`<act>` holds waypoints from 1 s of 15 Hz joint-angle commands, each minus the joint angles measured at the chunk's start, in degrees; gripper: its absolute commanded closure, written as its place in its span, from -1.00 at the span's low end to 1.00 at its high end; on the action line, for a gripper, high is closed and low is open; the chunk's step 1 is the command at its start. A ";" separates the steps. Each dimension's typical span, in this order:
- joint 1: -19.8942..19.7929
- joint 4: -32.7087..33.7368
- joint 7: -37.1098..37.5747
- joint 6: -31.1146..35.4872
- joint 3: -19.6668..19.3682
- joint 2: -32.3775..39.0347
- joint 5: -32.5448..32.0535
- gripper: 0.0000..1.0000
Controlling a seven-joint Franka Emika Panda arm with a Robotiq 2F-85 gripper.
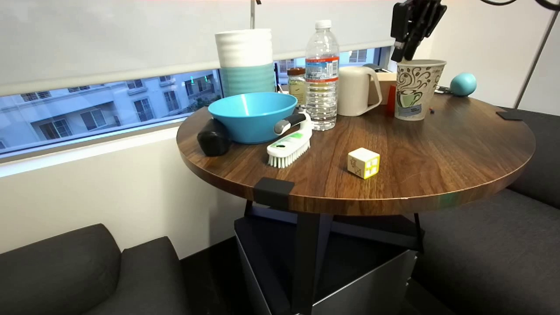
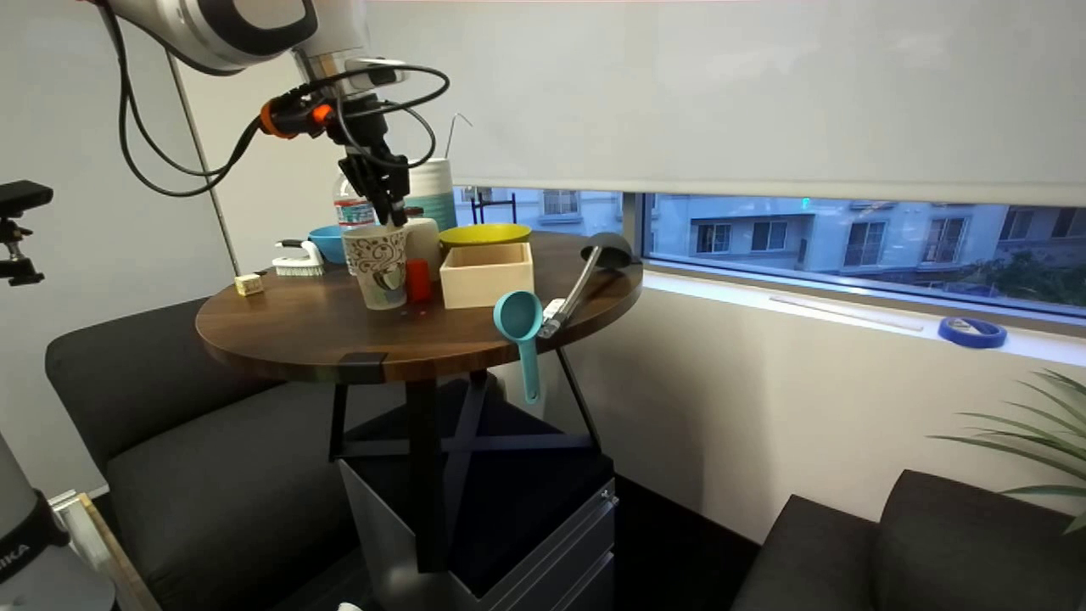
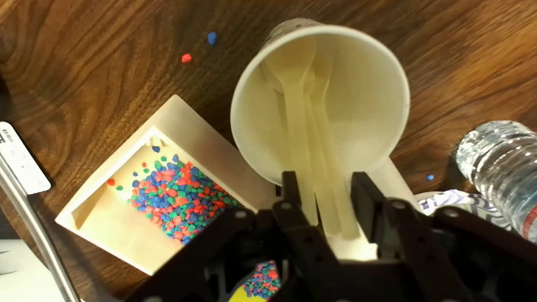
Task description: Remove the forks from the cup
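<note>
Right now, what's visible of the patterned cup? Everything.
The patterned cup looks like paper: tall, tapering downward, whitish, with dark swirls, a greenish printed mug and pale inside. It stands upright on the wood-grain table, mouth open. Pale forks lean inside it, handles jutting past the rim into the open gripper; whether that touches the cup is unclear.

The cup (image 1: pixel 419 92) is hiding most of the forks (image 3: pixel 297 126) in both exterior views, while the wrist view's edges are cropping the tool (image 3: pixel 325 181) below and a water bottle (image 3: pixel 499 161) at right.
</note>
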 commanded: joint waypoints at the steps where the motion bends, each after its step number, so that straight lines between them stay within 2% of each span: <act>1: 0.21 1.48 -0.52 -0.08 -0.30 1.08 1.38 0.60; 3: 0.18 1.62 -0.55 -0.10 -0.30 1.09 1.28 0.71; 4: 0.19 1.68 -0.55 -0.09 -0.30 1.09 1.29 0.63; 8: 0.06 1.81 -0.44 -0.17 -0.27 0.81 0.99 0.97; 15: -0.25 3.35 0.02 -1.26 0.19 -2.28 -0.23 0.94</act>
